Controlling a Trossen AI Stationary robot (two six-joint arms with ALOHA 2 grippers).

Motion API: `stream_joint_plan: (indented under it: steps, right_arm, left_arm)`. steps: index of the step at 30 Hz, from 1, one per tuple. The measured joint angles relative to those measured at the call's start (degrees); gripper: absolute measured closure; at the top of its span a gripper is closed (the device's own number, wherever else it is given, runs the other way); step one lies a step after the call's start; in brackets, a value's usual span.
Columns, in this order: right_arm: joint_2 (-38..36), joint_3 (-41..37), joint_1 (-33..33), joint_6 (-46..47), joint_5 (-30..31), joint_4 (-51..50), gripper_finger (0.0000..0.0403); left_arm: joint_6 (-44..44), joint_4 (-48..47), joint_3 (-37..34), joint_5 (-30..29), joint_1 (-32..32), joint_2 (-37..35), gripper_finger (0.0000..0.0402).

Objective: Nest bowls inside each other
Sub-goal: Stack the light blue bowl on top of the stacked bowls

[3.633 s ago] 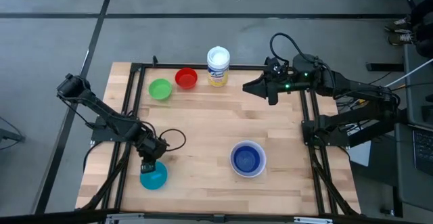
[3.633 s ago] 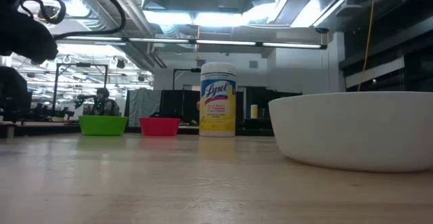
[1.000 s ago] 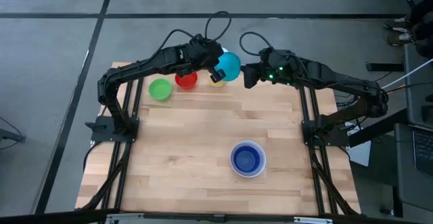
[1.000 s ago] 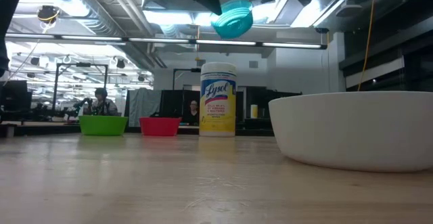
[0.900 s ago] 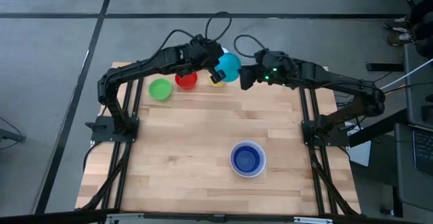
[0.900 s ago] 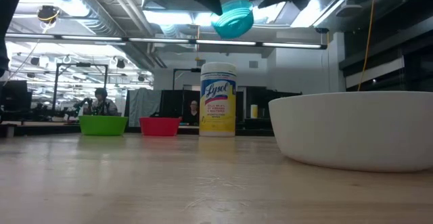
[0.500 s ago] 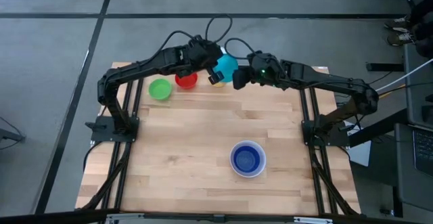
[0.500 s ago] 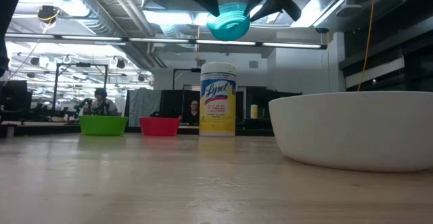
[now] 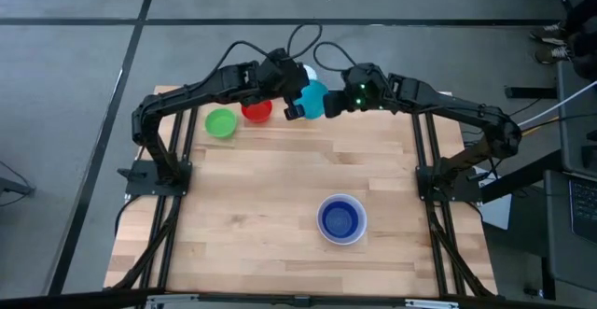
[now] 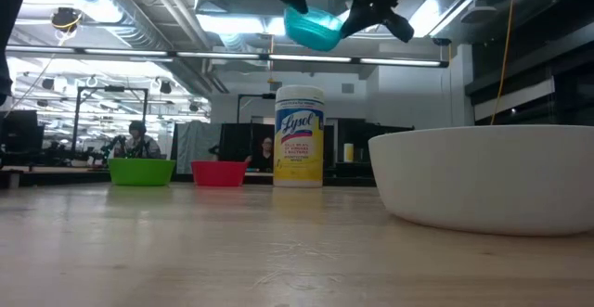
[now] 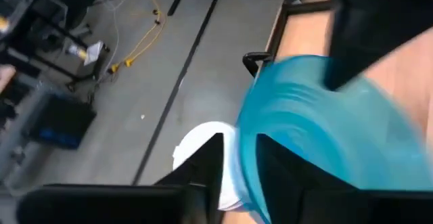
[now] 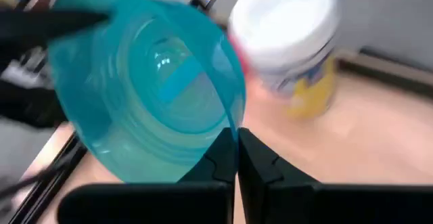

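The cyan bowl (image 9: 312, 99) hangs high over the table's far edge, tilted, in front of the white tub (image 9: 304, 72). My right gripper (image 9: 329, 106) is shut on its rim from the right. My left gripper (image 9: 292, 106) is at the bowl's left side, open, with the rim (image 11: 245, 149) between its fingers. The green bowl (image 9: 221, 122) and the red bowl (image 9: 256, 109) rest on their bases at the far left. The dark blue bowl (image 9: 340, 219) sits inside the white bowl (image 10: 483, 179) at the near right. My right gripper (image 12: 235, 149) pinches the cyan bowl's rim (image 12: 230, 119) between its two fingers, one on the inner wall and one outside. It comes from the table's right, slanting down. The bowl is lifted clear and tilted. Whether my left gripper (image 11: 240, 166) touches the rim, I cannot tell.
The white tub with the yellow label (image 10: 299, 136) stands at the far edge under the raised bowl. Bare wooden tabletop (image 9: 270, 188) lies between the far bowls and the white bowl. Black frame rails (image 9: 424, 160) run along both sides.
My right gripper has moved toward the table's left and a little down to the cyan bowl and has taken hold of its rim. The bowl has tipped and shifted slightly while staying high above the tub.
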Motion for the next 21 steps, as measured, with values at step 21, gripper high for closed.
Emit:
stream_joint_plan:
  steps: [21]
  right_arm:
    - [4.4,-2.1,4.3,-5.6,-23.0,-16.6,0.0402]
  left_arm:
    - [8.7,10.3,-0.2,0.7,1.9,-2.0,0.0248]
